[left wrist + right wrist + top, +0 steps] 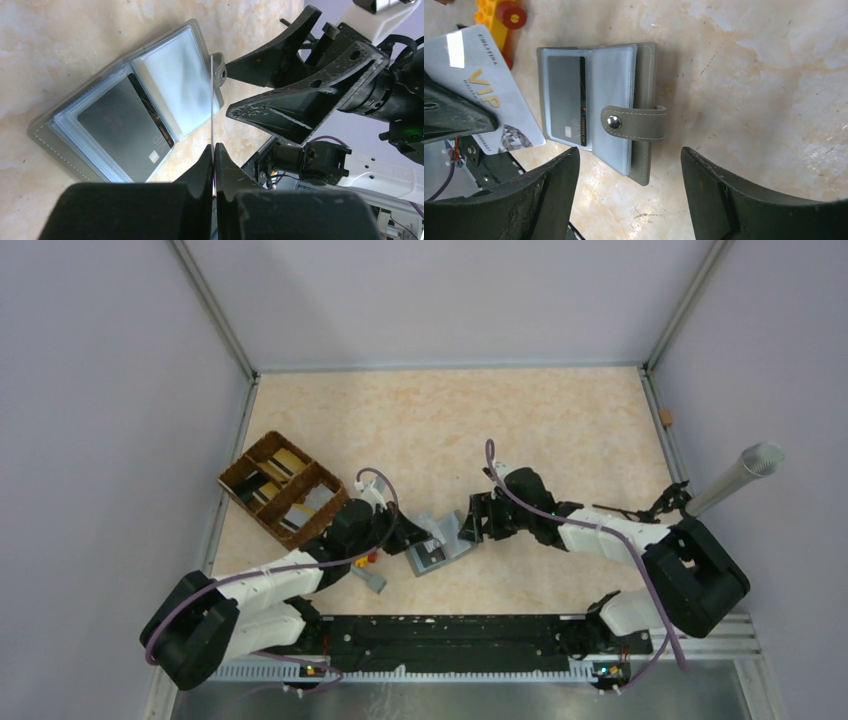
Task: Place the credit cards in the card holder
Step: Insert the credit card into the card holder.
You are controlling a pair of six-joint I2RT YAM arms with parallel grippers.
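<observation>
Pinching a thin silver credit card upright, the left gripper holds it just beside the open grey square card holder. The right gripper hovers over the holder, jaws wide and empty.

Left arm and right arm stretch inward, wrists low, tips nearly meeting; left hand pinches a card edge-on between closed fingers; right hand points downward, jaws spread wide.
</observation>
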